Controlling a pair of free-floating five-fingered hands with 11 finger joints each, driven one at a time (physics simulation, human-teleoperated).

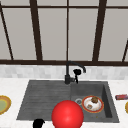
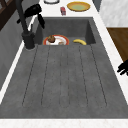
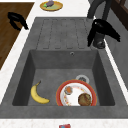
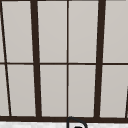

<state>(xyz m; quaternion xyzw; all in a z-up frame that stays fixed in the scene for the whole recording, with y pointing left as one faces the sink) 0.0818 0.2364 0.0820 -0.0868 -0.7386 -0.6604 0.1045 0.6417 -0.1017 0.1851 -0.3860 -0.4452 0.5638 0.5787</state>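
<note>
The red ball point(image 1: 67, 115) hides the sink's point(image 1: 37, 100) front edge beside the left hand point(image 1: 38, 123).

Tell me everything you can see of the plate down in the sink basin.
The plate is round, white in the middle with an orange-red rim, and looks like glazed ceramic. It lies flat on the floor of the sink basin, just beside the drain, on the side away from the faucet. On it sit a brown rounded lump of food, a smaller orange bit and some crumbs. A banana lies apart from it on the basin floor. Neither hand touches it.
</note>
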